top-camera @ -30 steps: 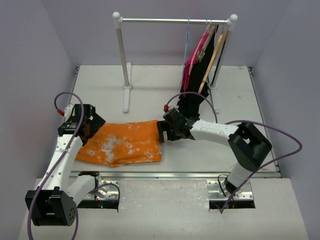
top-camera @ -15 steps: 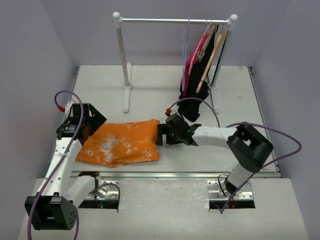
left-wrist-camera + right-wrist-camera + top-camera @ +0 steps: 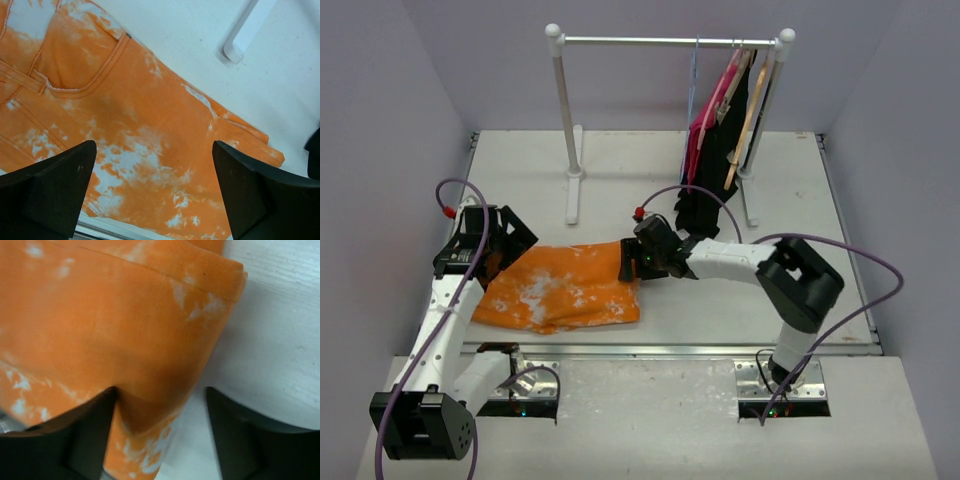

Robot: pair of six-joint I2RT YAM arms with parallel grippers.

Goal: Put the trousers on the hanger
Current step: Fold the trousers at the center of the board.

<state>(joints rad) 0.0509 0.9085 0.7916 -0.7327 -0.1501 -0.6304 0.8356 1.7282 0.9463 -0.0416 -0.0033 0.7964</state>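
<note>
Pick-up stage: one pair of bright orange, white-blotched cloth trousers [image 3: 565,285] lies folded at 8 o'clock on the white desk [image 3: 650,160]. The right end effector [image 3: 160,392], released, straddles their 3 o'clock edge. The left end effector [image 3: 152,150], also released, hovers at 9. Next, probably, a clench and lift towards the one thin blue-grey wire hanger [image 3: 692,90] at 1 o'clock

Plain lilac-grey walls [image 3: 470,60] on 3 sides; white table [image 3: 640,165] w/ white clothes rack [image 3: 620,41] at back.
</note>
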